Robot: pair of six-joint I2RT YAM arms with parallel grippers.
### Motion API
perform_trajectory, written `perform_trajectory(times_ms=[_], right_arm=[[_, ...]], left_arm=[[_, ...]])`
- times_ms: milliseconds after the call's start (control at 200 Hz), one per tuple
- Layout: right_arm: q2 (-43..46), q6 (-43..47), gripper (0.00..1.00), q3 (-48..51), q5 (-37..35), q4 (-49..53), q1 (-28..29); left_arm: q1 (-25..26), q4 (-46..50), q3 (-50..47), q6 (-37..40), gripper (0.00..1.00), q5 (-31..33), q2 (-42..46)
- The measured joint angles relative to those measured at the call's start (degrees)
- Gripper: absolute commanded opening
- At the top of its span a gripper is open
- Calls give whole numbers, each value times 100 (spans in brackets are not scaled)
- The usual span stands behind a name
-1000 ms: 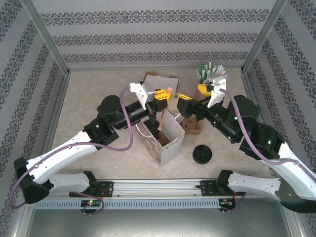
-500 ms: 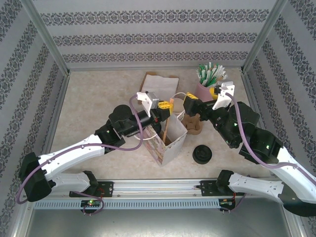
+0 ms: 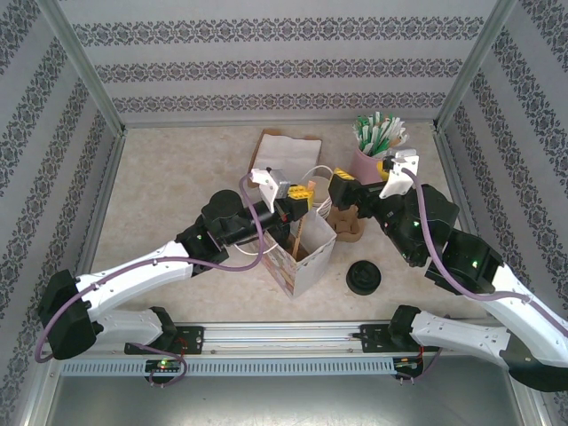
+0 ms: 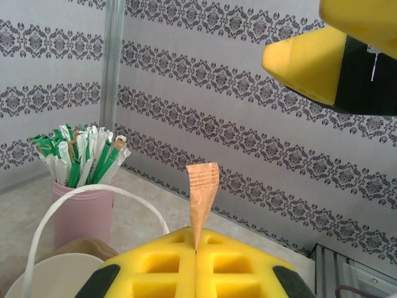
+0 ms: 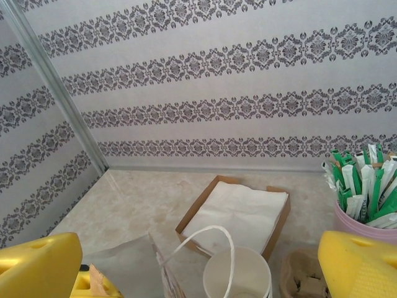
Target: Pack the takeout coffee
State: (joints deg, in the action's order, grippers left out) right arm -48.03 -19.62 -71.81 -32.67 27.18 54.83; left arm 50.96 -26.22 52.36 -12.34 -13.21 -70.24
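A white paper bag [image 3: 312, 259] with a patterned side stands open in the middle of the table. My left gripper [image 3: 300, 197] [image 4: 196, 249] hovers just behind its mouth, shut on a thin brown paper stick [image 3: 299, 232] [image 4: 202, 186]. The stick's lower end reaches down into the bag. My right gripper [image 3: 343, 185] [image 5: 198, 264] is beside it on the right, open wide and holding nothing, above a lidless white cup [image 5: 239, 273]. The takeout coffee is hidden from view; I cannot tell whether it is in the bag.
A loose black lid lies right of the bag. A brown cardboard holder [image 3: 348, 224] and a pink cup of green and white packets [image 3: 373, 146] [image 4: 79, 205] stand behind. A napkin tray [image 3: 286, 146] [image 5: 239, 211] sits at the back. The bag's white handle [image 4: 93, 197] loops upward.
My left arm has swung right and lower, carrying the brown stick over the bag's mouth. The right gripper has opened a little wider and shifted slightly right.
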Motion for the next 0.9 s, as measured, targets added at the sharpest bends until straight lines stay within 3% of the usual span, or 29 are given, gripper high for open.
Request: perform_trajectory(times_ms=[225, 490, 669, 904], right_arm=[[0, -17, 98, 9, 46, -2, -107], [-2, -20, 98, 11, 76, 2, -149], [0, -20, 98, 79, 74, 48, -236], [2, -20, 97, 109, 74, 170, -299]], left_arm=[[0, 4, -50, 26, 28, 24, 22], [0, 472, 101, 138, 33, 48, 188], [0, 1696, 1108, 358, 41, 243, 210], [-7, 3287, 2736, 743, 41, 774, 144]])
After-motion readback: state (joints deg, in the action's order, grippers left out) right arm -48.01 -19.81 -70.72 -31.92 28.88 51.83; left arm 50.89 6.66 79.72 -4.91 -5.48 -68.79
